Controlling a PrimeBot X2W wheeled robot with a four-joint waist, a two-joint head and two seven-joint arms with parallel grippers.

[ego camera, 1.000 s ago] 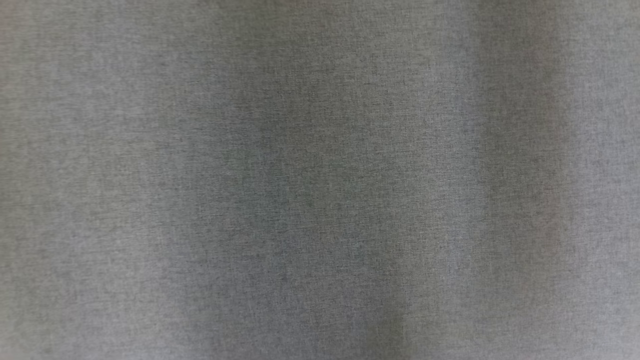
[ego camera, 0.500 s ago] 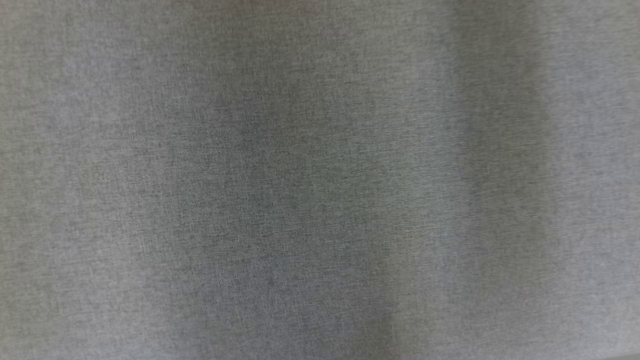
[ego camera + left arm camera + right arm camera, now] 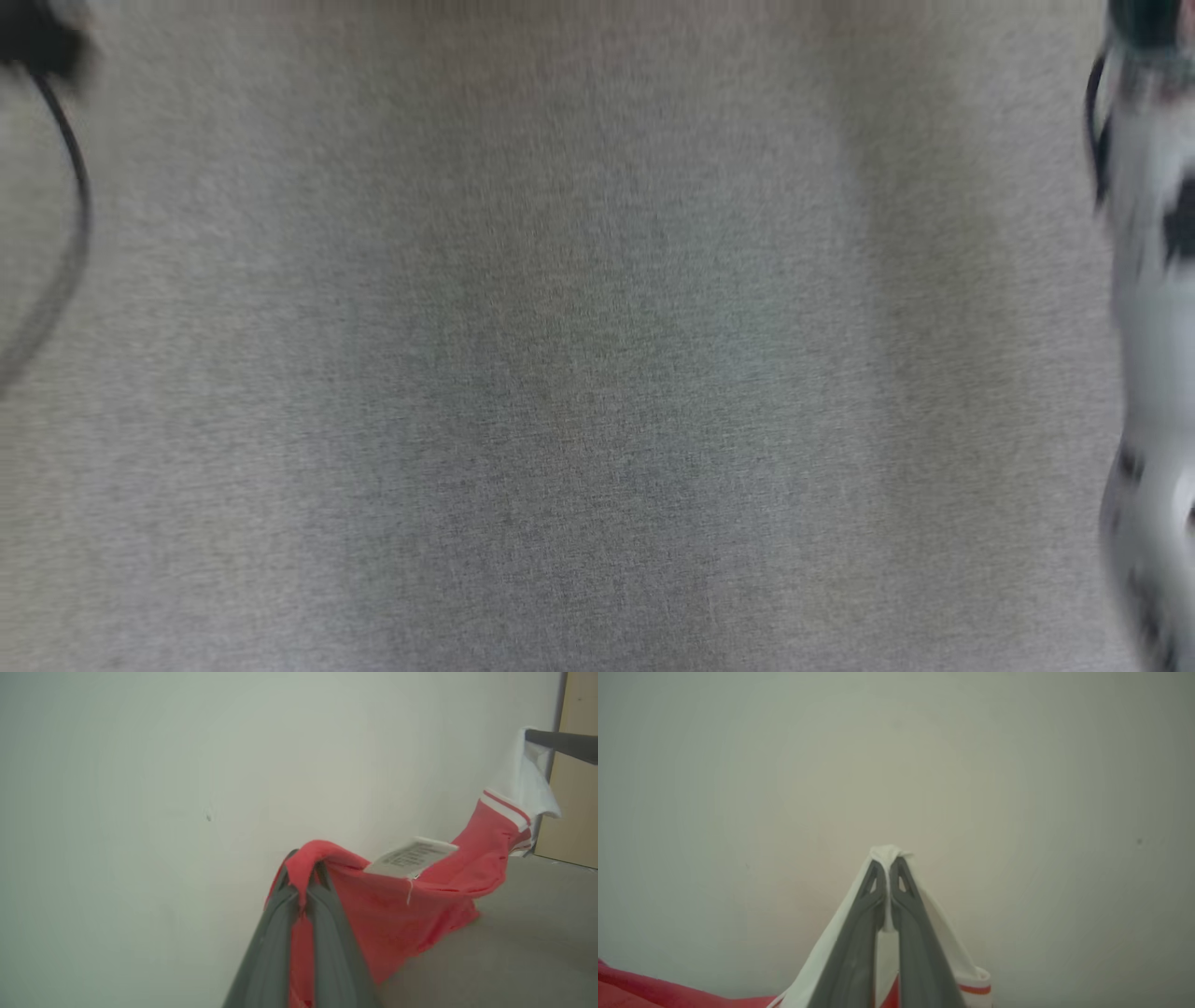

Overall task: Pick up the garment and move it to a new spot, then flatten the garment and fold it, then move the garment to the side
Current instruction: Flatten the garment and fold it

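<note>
Clamping the garment (image 3: 420, 896), red edge in the left gripper (image 3: 306, 870), white edge in the right gripper (image 3: 889, 861).

One garment (image 3: 420, 905), with one white label (image 3: 411, 856) just beyond the left end effector (image 3: 306, 872). Two end effectors, counting the right end effector (image 3: 889, 865), each with two dark fingers (image 3: 859, 933). Two black cables (image 3: 84, 201). One wooden panel (image 3: 577, 788).

Grey woven-textured surface (image 3: 597, 373), crossed by soft shadows.
</note>
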